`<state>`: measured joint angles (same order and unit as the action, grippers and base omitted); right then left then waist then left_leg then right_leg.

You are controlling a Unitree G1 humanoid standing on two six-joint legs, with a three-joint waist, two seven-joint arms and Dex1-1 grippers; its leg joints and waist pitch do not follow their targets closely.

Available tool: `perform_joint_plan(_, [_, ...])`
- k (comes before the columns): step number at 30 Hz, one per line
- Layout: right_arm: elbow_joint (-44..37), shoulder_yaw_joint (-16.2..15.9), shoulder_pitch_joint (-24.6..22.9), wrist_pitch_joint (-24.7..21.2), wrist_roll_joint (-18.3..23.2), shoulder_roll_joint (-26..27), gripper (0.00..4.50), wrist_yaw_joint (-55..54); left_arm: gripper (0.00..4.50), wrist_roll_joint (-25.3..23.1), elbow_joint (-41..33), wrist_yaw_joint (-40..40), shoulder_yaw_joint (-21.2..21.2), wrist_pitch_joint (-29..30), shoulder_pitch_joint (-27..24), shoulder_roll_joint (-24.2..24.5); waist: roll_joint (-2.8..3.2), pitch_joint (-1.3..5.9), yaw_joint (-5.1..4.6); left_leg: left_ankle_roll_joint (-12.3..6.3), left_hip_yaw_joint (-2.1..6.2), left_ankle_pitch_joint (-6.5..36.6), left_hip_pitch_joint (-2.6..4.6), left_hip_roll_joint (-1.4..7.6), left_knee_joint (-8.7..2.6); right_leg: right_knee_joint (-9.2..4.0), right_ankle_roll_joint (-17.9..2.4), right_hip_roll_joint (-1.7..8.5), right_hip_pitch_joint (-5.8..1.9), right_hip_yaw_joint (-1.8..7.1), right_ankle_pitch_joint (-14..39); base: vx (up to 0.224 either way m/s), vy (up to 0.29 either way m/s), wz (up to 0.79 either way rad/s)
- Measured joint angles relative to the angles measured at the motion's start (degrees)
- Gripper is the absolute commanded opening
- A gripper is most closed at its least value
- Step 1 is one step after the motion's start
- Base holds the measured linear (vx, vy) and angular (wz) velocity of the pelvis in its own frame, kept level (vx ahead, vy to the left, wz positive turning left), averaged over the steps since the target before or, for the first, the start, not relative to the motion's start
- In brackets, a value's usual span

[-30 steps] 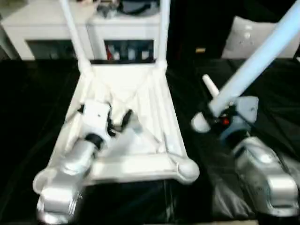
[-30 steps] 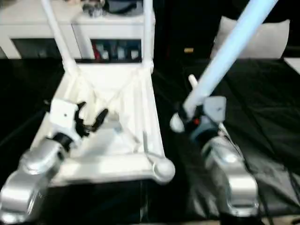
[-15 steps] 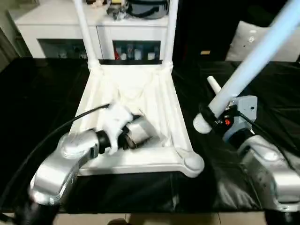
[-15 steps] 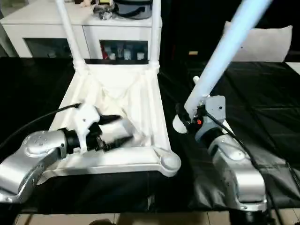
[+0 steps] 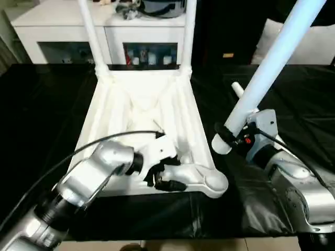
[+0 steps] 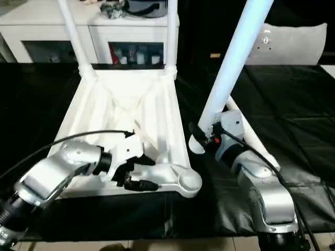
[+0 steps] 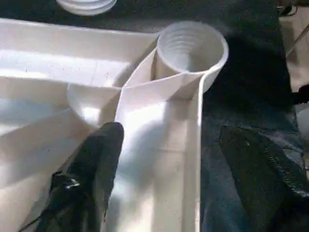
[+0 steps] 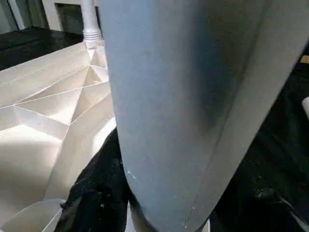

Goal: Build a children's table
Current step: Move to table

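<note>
A black-covered tabletop (image 5: 42,120) faces a white cabinet (image 5: 57,26). Your upturned table (image 5: 146,115) lies lengthwise away from you, two legs upright. Left end effector (image 7: 169,159), spread wide, straddles its near rim. Right end effector (image 5: 236,137) grips a tilted leg (image 5: 272,63).

**Tabletop upturned, legs at the far corners**

The tabletop (image 5: 144,112) lay underside up on the work table (image 5: 42,130). Two legs (image 5: 91,34) stood in its far corner sockets. The left gripper (image 5: 166,175) straddled its near rim, beside the empty near-right socket (image 5: 208,183). To the right, the right gripper (image 5: 233,137) held a third leg (image 5: 272,60) tilted; a fourth (image 6: 251,137) lay behind it.
</note>
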<state>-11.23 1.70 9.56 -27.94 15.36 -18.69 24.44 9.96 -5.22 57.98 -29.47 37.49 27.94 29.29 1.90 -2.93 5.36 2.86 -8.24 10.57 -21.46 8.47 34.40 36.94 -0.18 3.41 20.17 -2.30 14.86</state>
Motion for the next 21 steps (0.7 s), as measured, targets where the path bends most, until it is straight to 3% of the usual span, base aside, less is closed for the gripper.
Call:
perform_joint_plan(3, [0.0,0.0,-0.07,0.0,-0.06,0.0,1.86,0.0,2.81,-0.2,0.13,0.78,-0.9,0.86,0.22,-0.03,0.16,-0.1,0.02,0.01,-0.01,-0.01,0.03,0.02,0.01,0.01,0.0,0.0,-0.02,0.01,0.0,0.0,0.0,0.0])
perform_joint_plan(7, [0.0,-0.21,-0.23,0.0,-0.12,0.0,1.86,0.03,2.66,0.54,0.07,2.0,-1.27,2.27,0.46,-0.22,0.27,-0.17,0.11,0.0,-0.05,-0.02,0.05,0.04,0.01,0.03,-0.01,0.0,-0.03,0.01,-0.01,0.0,0.0,0.0])
perform_joint_plan(15, [0.0,-0.5,-0.23,0.0,-0.21,-0.01,1.86,0.46,1.92,2.3,-1.03,3.03,-1.24,4.16,0.47,-0.78,0.34,-0.2,0.4,0.0,-0.11,-0.01,0.03,0.07,0.0,-0.01,0.0,0.0,0.0,0.02,0.0,0.0,0.0,0.0])
perform_joint_plan(19, [0.0,-0.52,-0.23,0.0,-0.26,-0.01,1.86,0.52,1.83,1.77,-1.03,2.99,-1.96,4.69,0.56,-0.78,0.35,-0.21,0.47,0.01,-0.12,-0.01,0.03,0.07,0.0,-0.02,0.0,0.0,-0.01,0.03,0.0,0.0,0.0,0.0])
perform_joint_plan(21, [0.0,-0.72,-0.25,0.0,-0.33,-0.04,1.86,0.54,1.48,1.32,-1.02,2.91,-2.6,4.81,0.68,-0.73,0.35,-0.21,0.47,0.01,-0.12,-0.01,0.03,0.07,-0.01,-0.02,0.0,0.0,-0.01,0.03,0.0,0.0,0.0,0.0])
